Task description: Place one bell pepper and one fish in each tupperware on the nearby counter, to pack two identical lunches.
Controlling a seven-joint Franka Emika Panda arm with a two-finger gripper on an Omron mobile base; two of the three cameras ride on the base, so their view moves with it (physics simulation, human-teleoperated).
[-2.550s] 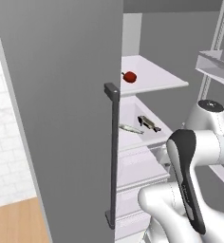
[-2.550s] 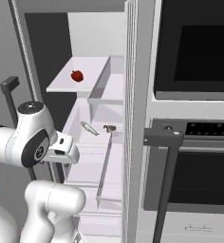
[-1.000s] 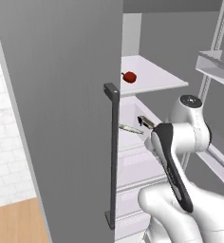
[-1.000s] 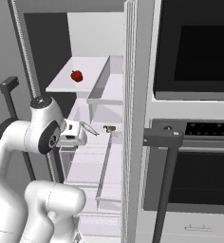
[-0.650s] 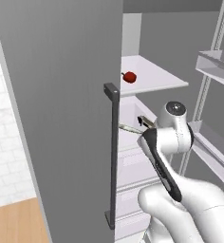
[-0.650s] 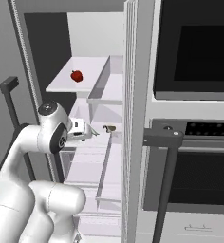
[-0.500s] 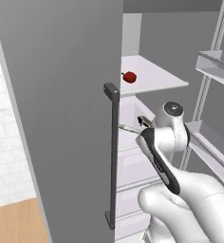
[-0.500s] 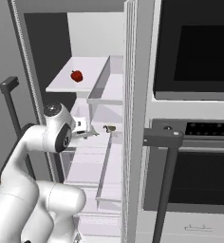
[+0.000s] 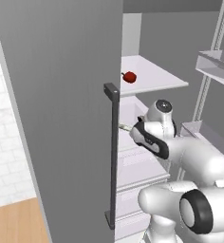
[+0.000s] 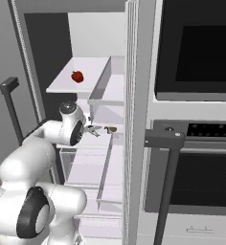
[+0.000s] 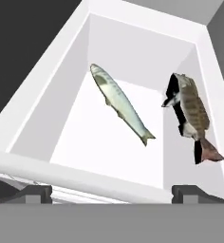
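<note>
— Where's your claw right now?

— My claw (image 11: 112,192) hangs over the near rim of the white fridge bin (image 11: 42,99), jaws spread wide, holding nothing. Just beyond lie two fish: a slim silver fish (image 11: 121,104) on the bin floor, and a brown fish (image 11: 192,111) against the right wall.

— Which would you go for?

— The silver one, I think; it lies apart from the walls. I'd turn my fingers across its narrow body, drop over the middle and close gently so it can't slide.

— And the pepper?

— A red bell pepper (image 9: 129,76) sits on the upper shelf (image 9: 166,83).
</note>
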